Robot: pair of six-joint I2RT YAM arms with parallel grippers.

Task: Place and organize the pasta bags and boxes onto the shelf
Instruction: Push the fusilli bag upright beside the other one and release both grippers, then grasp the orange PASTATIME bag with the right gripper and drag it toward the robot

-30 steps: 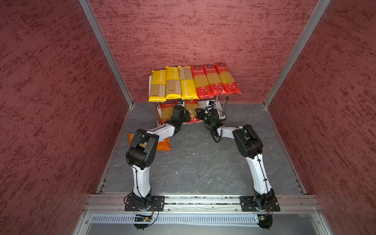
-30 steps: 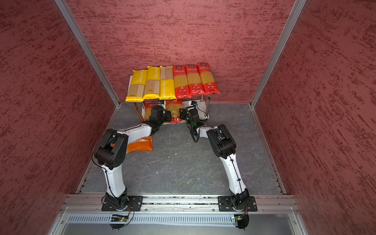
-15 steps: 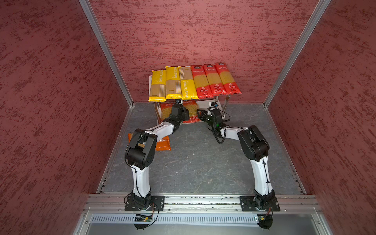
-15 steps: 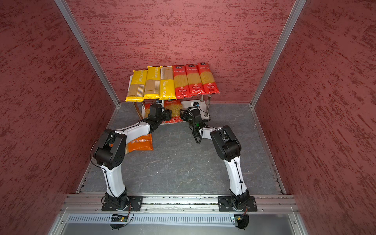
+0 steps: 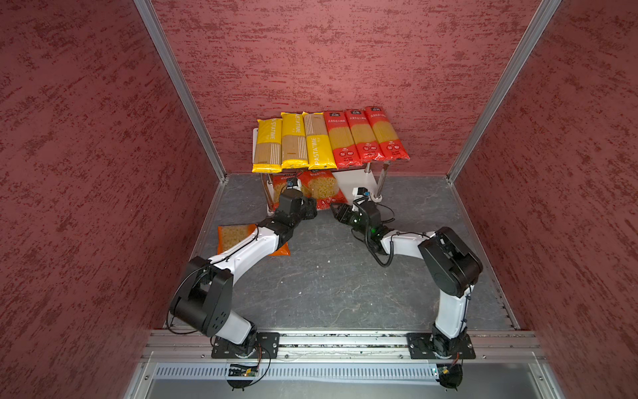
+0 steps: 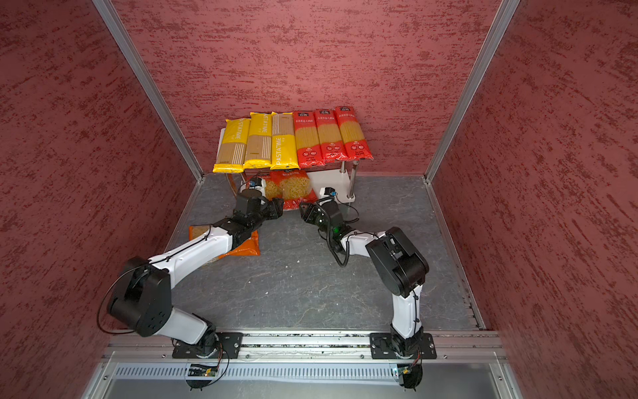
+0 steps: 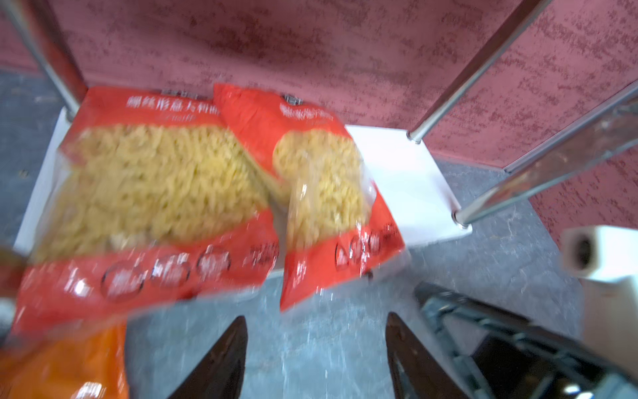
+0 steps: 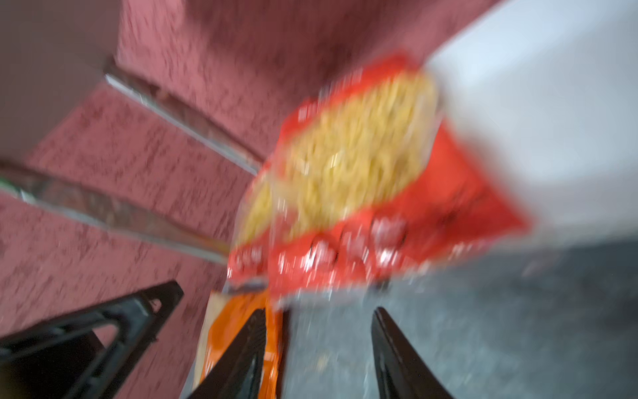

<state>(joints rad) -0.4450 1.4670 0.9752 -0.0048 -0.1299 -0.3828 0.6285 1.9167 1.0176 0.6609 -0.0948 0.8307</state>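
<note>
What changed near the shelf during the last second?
The left gripper and right gripper opened and drew back slightly from the shelf, apparently releasing the red short-pasta bag on the lower board. The yellow PASTATIME packs, red spaghetti bags on top and the orange bag on the floor stayed put.

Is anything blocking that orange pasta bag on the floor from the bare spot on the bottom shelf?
Yes: the left arm lies over the orange pasta bag, and the open right gripper sits before that white board.
</note>
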